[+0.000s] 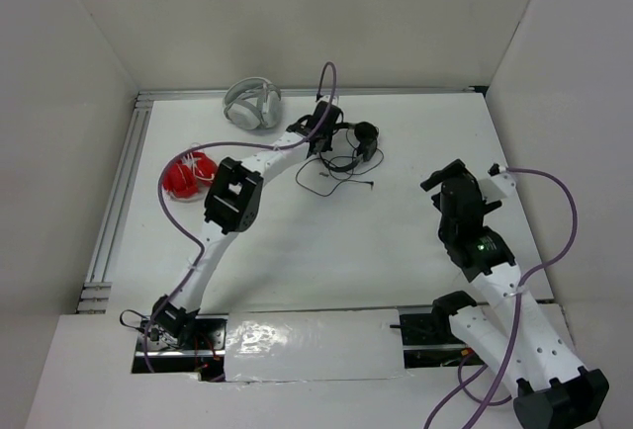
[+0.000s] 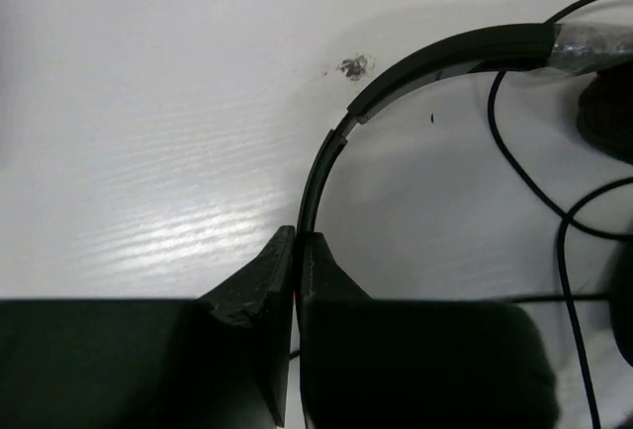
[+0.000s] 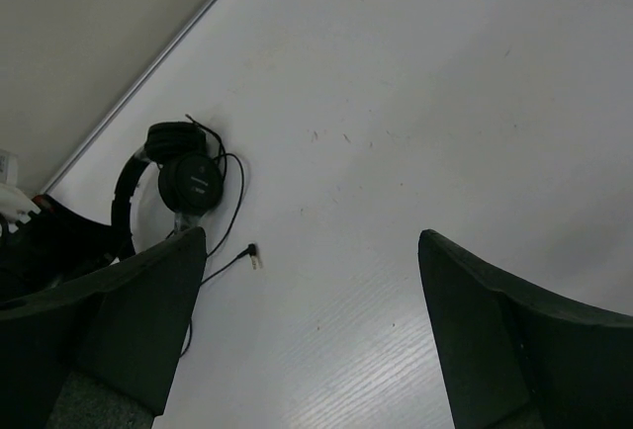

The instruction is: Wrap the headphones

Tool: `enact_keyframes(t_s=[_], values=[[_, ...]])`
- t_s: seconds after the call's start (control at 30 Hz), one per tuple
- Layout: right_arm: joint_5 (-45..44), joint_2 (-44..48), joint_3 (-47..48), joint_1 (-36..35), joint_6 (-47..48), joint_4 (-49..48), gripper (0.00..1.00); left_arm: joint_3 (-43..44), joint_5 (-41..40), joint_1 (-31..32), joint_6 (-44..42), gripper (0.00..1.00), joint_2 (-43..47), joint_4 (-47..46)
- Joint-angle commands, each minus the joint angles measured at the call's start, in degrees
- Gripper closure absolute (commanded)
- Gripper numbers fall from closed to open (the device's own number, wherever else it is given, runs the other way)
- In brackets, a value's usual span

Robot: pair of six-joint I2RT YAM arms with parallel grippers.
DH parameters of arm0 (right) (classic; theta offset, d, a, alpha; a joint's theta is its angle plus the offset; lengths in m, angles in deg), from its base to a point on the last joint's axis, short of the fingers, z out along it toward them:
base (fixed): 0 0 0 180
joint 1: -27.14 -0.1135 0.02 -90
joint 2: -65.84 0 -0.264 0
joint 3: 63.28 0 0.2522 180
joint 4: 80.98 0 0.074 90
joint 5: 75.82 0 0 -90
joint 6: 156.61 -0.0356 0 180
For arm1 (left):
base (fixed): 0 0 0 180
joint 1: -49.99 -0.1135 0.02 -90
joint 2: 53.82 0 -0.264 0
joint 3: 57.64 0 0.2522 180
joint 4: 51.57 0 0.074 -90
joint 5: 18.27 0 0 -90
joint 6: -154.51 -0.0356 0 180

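From above, the left gripper (image 1: 324,121) sits at the black headphones (image 1: 358,140) on the far side of the table (image 1: 415,251), near white over-ear headphones (image 1: 252,103). The right gripper (image 1: 457,180) hangs well apart to the right.

Only the left wrist view shows the pinch: jaws pressed together on the thin headband (image 2: 435,58), with the cord (image 2: 509,157) looping beside it.

The right wrist view shows its own jaws spread wide, with an earcup (image 3: 190,182) and the cord's plug (image 3: 254,251) lying on the table ahead.
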Motion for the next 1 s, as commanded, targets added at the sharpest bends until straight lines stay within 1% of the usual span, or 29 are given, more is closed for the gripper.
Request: enact_keyframes(t_s=[0.0,0.03,0.1,0.13,0.17,0.23,0.3,0.33,0.37,0.4,0.43,0.47,0.5,0.53,0.57,0.63,0.67,0.7,0.73,0.77,0.8,0.83,0.87,0.93,0.97], values=[[1.9,0.9,-0.8,0.0,3.1,-3.7,0.06,-4.0,-0.5,-0.1,-1.2,1.00,8.8,-1.3],[4.3,0.9,-1.1,-0.1,3.8,-4.4,0.07,-6.0,-0.4,-0.1,-1.2,1.00,12.5,-3.0],[6.4,0.7,-1.3,-0.1,5.4,-6.4,0.07,-7.7,-0.5,0.0,-1.0,1.00,15.8,-4.2],[9.8,0.6,-1.5,-0.2,7.7,-7.2,0.07,-9.7,-0.5,0.0,-1.2,1.00,19.2,-4.9],[11.6,0.6,-1.7,-0.1,8.6,-8.7,0.07,-10.8,-0.1,0.1,-1.2,1.00,20.8,-6.0],[14.6,0.4,-1.9,-0.2,10.7,-9.9,0.06,-15.2,-0.2,0.0,-1.0,1.00,26.0,-7.2],[17.9,0.1,-2.1,-0.2,12.1,-11.4,0.03,-18.9,-1.0,0.0,-1.1,1.00,29.8,-9.6],[19.9,0.1,-2.3,-0.4,14.5,-12.3,0.01,-23.0,-1.2,0.0,-1.0,1.00,33.5,-10.7],[25.0,0.3,-2.8,-0.3,15.8,-14.3,0.01,-25.3,-1.0,0.1,-1.0,1.00,35.8,-13.0],[28.7,0.9,-3.3,-0.5,17.6,-15.8,0.00,-27.7,-0.8,0.0,-1.0,1.00,39.9,-14.4],[32.2,1.2,-4.7,-0.5,20.4,-19.2,0.00,-32.4,-0.4,0.0,-1.5,1.00,41.9,-16.1],[37.9,1.5,-5.2,-0.5,21.2,-20.9,0.00,-34.2,-0.8,0.2,-1.6,1.00,43.8,-17.4],[39.0,1.7,-4.7,-0.5,21.6,-21.7,0.00,-37.6,-3.7,0.6,-2.5,1.00,46.7,-19.1],[40.4,1.6,-4.0,-0.8,20.7,-22.1,0.00,-39.2,-5.2,1.1,-3.3,1.00,48.0,-21.1],[39.5,0.9,-2.9,-0.8,20.3,-21.8,0.00,-40.2,-7.1,1.6,-3.5,1.00,49.1,-21.4],[36.5,0.2,0.4,-1.1,19.9,-20.4,0.00,-44.1,-6.9,2.3,-4.2,1.00,52.4,-21.5],[37.5,-0.4,1.5,-0.8,20.8,-20.2,0.00,-45.7,-6.9,3.0,-4.8,1.00,53.8,-22.6],[39.0,-0.9,2.9,-1.0,21.7,-20.0,0.00,-49.3,-6.2,3.4,-6.3,1.00,56.0,-24.4],[42.5,-1.5,3.7,-1.1,23.5,-19.6,0.00,-51.1,-6.0,4.0,-6.9,1.00,57.1,-25.1],[51.3,-3.1,4.6,-1.1,29.1,-18.6,0.00,-52.5,-5.6,4.1,-7.2,1.00,59.0,-25.9],[55.4,-4.1,6.9,-1.2,32.2,-17.2,0.00,-55.0,-2.9,4.2,-8.8,1.00,60.1,-26.6],[57.5,-5.1,8.0,-1.3,34.1,-14.7,0.00,-56.3,-2.3,4.3,-9.1,1.00,60.7,-27.0],[57.8,-6.8,8.9,-1.8,35.4,-13.9,0.00,-57.9,-2.3,4.2,-8.9,1.00,61.8,-26.8],[52.3,-8.5,11.4,-3.6,37.1,-12.0,0.00,-59.2,-1.3,4.4,-10.5,1.00,62.6,-26.9],[50.8,-9.0,12.8,-4.4,40.9,-11.2,0.00,-61.2,-0.4,4.4,-13.3,1.00,63.5,-27.7]])
